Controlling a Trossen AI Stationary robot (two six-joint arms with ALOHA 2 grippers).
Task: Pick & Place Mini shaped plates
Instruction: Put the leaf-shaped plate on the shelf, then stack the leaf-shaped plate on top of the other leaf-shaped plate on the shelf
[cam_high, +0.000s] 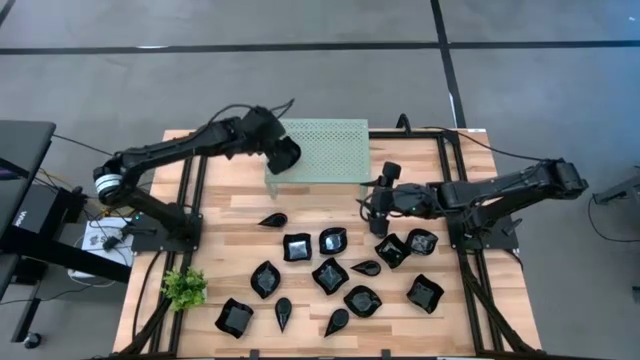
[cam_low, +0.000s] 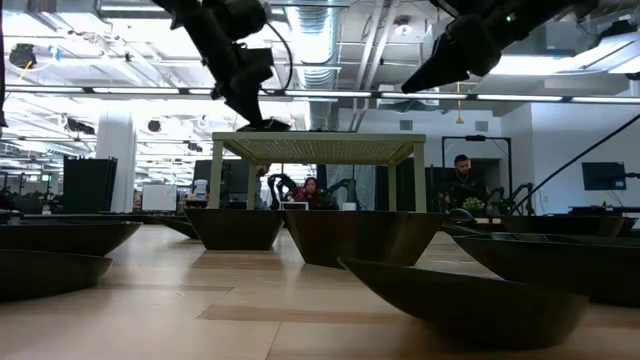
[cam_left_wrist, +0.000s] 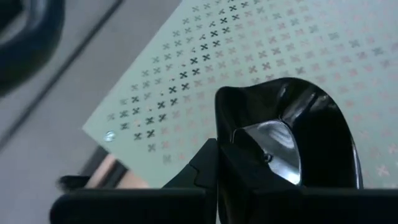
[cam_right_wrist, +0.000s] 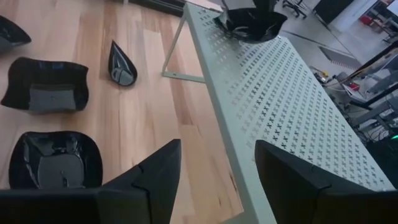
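Observation:
My left gripper (cam_high: 287, 155) is over the left end of the mint-green perforated rack (cam_high: 322, 150), shut on a glossy black mini shaped plate (cam_left_wrist: 292, 137). The low view shows that plate (cam_low: 270, 125) right at the rack's top (cam_low: 320, 146); whether it touches, I cannot tell. My right gripper (cam_high: 372, 204) hangs open and empty by the rack's near right corner. Several more black plates (cam_high: 330, 275) rest on their bases on the wooden table, and a lone teardrop plate (cam_high: 272, 219) lies nearer the rack. My left gripper holds the plate by its rim (cam_left_wrist: 225, 118) on the side toward the wrist, with one finger (cam_left_wrist: 205, 171) outside the wall; the other finger's spot is hidden by the plate. The fingers slant down from the table's left side. The plate juts out beyond the fingertips, hollow side up.
A small green plant (cam_high: 184, 288) stands near the table's front left. The rack's top (cam_right_wrist: 280, 93) is bare past the held plate. Bare wood lies between the rack and the plates. People sit in the room beyond the table.

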